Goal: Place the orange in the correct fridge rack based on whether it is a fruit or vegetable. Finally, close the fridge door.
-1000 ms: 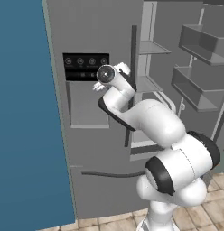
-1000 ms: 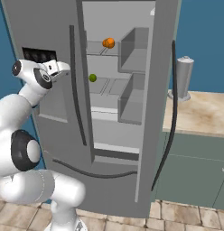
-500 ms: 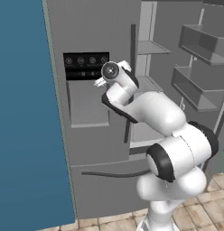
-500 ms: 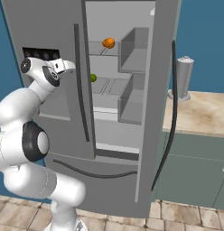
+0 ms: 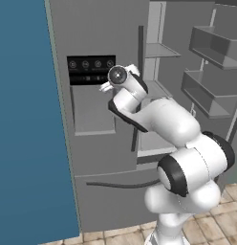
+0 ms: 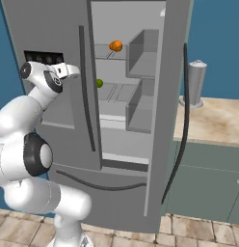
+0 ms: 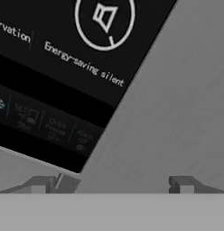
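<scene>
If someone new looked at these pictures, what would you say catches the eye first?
Probably the open fridge door swung wide to the right, baring the grey shelves inside. On the upper shelf sits the bright orange, with a small green ball one shelf lower. Then the white arm, its open gripper held close before the black control panel on the closed door.

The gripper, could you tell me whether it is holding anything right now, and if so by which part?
Nothing is held. The gripper has its two fingertips spread with an empty gap, facing the black control panel. The orange sits on a fridge shelf.
</scene>
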